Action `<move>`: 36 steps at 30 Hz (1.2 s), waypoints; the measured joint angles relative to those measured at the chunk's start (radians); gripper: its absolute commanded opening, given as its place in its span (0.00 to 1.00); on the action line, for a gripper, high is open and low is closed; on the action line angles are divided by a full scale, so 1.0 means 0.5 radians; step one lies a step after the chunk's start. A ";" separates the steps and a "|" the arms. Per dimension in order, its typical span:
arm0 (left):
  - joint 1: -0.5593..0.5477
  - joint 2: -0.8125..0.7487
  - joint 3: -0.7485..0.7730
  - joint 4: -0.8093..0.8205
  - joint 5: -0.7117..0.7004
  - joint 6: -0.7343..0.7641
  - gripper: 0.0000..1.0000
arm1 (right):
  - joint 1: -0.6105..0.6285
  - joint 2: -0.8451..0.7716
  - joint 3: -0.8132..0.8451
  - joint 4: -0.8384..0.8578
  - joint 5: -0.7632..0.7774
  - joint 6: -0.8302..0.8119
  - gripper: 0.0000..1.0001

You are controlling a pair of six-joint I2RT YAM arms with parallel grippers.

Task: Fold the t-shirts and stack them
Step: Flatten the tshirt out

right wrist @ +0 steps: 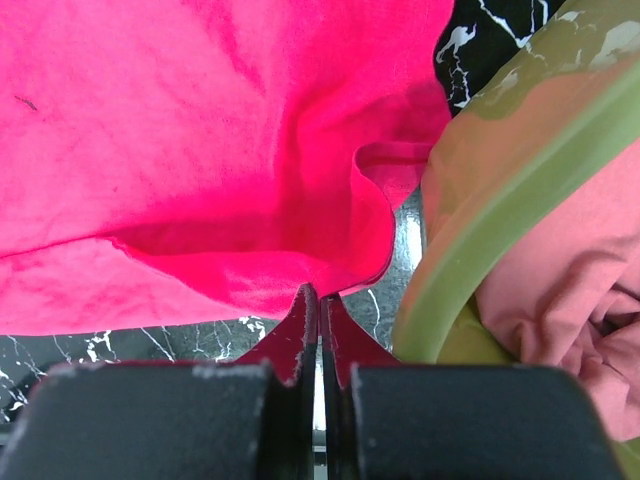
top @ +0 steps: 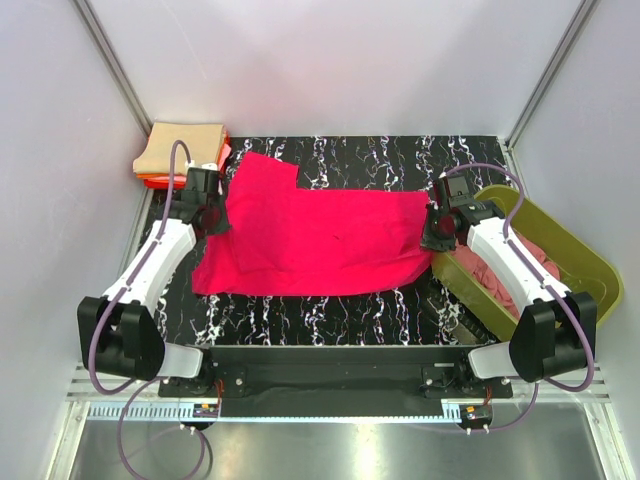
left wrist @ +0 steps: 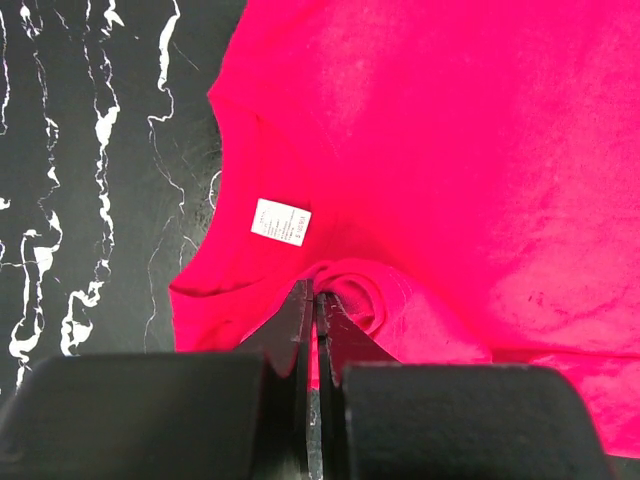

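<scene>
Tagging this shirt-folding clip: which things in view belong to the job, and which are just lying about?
Job: crimson-pink cloth t-shirt, spread out; dusty-rose crumpled shirt; folded tan-over-orange-red shirt stack.
Lying about: olive-green plastic tub; black marbled table.

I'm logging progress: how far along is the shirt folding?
Done: a folded stack sits at the far left corner. In hand: the crimson shirt lies spread, the left claw and right claw pinching its opposite ends; not folded yet. Left: at least a rose shirt waits crumpled in the tub.
</scene>
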 measured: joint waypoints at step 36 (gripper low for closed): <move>0.082 0.584 0.358 0.198 0.064 0.143 0.00 | 0.008 -0.033 0.101 -0.103 0.260 0.138 0.00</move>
